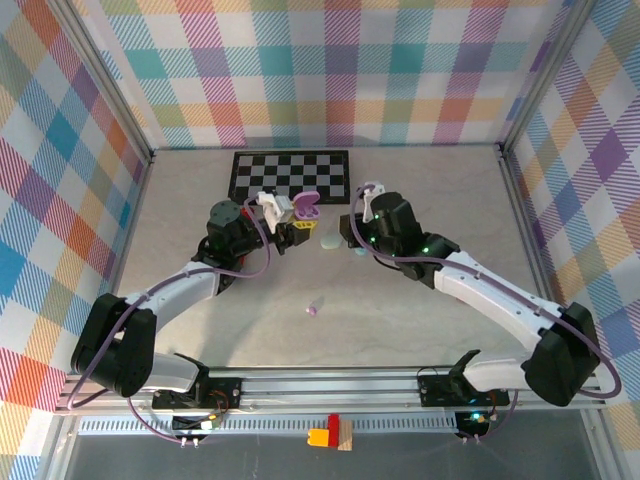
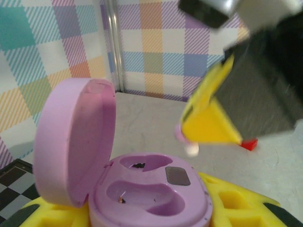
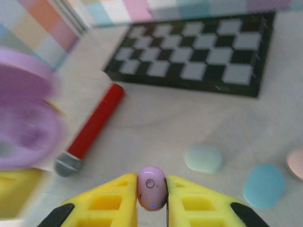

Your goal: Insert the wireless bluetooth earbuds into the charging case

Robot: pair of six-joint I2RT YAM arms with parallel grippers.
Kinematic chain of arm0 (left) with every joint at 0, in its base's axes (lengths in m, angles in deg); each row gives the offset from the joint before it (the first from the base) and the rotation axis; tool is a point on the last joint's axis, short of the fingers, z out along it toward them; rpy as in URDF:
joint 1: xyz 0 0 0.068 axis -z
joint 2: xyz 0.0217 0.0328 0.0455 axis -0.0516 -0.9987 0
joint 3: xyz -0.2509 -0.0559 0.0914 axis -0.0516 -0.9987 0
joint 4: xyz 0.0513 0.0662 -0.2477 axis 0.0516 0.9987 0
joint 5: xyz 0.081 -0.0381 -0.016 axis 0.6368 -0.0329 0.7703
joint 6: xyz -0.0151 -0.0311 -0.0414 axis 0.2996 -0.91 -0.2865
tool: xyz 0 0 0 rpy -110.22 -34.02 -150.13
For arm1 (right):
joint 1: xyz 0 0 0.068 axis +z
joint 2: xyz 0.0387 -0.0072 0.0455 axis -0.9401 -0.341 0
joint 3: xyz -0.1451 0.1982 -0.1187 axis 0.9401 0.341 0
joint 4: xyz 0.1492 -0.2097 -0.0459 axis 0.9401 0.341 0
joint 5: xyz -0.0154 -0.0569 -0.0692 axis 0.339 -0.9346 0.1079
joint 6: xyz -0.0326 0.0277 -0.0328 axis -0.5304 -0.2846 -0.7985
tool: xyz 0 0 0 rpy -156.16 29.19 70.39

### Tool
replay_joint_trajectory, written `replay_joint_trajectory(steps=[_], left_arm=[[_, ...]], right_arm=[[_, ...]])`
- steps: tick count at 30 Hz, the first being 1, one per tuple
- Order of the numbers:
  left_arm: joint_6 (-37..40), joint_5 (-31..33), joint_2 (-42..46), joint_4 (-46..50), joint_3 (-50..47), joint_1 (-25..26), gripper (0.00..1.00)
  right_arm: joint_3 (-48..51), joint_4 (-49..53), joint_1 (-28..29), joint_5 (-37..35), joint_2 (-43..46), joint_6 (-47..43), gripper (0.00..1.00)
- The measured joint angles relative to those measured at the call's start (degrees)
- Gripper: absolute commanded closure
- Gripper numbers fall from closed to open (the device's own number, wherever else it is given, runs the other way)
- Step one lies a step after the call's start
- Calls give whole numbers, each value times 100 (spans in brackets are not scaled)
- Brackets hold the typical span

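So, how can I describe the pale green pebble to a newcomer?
Find the checkerboard at the far side of the table. In front of its right end lie three pebbles. Yours is the pale green pebble, beside a blue pebble and a pink pebble.

A red marker (image 3: 97,122) with a grey end lies near the black-and-white checkerboard mat (image 3: 199,56) on the table (image 3: 156,124).

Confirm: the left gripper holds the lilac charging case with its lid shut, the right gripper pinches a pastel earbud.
Wrong: the lid stands open, as the left wrist view shows. The left gripper does hold the case, and the right gripper pinches the earbud.
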Motion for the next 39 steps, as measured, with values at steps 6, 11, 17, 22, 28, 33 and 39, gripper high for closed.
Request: replay_joint_trajectory(steps=[6,11,17,22,28,33,39], left_arm=[[232,50,-114,251,96,234,63],[289,66,-221,293,199,339,63],[282,66,-328,273,236,382,63],[282,63,-367,267,262,411,63],[282,92,-411,249,302,424,63],[282,153,-452,249,407,424,63],[273,212,-531,256,542,424,63]], right_arm=[[-466,-136,0,721,101,-151,82],[-610,-258,0,1134,-48,-133,82],[-608,-262,0,1294,-286,-120,82],[-608,-284,0,1362,-396,-81,82],[-608,-286,0,1401,-527,-4,82],[-608,-284,0,1423,-564,26,82],[-608,-363,-13,1408,-566,48,80]])
